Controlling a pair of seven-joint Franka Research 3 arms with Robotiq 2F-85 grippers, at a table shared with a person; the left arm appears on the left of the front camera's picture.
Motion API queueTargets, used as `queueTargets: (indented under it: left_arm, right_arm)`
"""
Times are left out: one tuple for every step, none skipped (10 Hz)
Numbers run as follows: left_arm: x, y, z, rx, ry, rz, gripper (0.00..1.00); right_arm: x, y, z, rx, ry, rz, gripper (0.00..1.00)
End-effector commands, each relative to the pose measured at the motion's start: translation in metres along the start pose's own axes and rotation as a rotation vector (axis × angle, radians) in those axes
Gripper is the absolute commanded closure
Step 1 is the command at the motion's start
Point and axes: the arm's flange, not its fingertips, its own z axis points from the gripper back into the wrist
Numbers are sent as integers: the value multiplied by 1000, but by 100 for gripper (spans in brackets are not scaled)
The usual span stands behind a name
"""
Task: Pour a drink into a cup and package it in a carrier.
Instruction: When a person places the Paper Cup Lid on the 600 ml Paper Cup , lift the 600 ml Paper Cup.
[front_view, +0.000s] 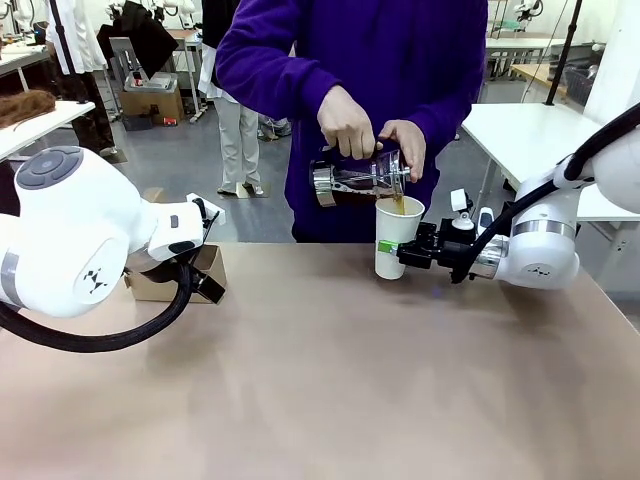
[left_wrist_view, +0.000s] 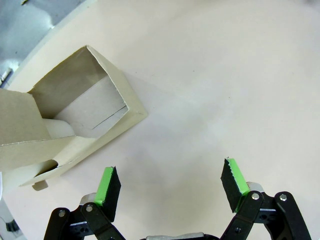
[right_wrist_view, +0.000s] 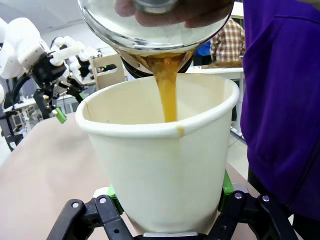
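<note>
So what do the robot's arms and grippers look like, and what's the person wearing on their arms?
The left arm and right arm are white with rounded joint housings, a small dark logo and a thick black cable. The left gripper and right gripper are black linkages with green pads. The person wears long purple sleeves.

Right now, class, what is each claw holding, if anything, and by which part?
The right claw grips the white paper cup by its lower side wall. The left claw, open, holds nothing.
</note>
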Motion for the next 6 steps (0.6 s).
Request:
queueTargets:
  left_arm:
    - [0,0,0,-1,-1,0,0]
    - [0,0,0,-1,-1,0,0]
    - [0,0,0,-1,-1,0,0]
    - [0,0,0,-1,-1,0,0]
    - [0,0,0,-1,-1,0,0]
    - [0,0,0,-1,-1,0,0]
  right_arm:
    - [1,2,-1,2,4,2,19]
    - [1,2,-1,2,4,2,19]
    - [1,2,-1,2,4,2,19]
    - [1,2,-1,2,4,2,19]
    - [1,2,-1,2,4,2,19]
    - [1,2,-1,2,4,2,19]
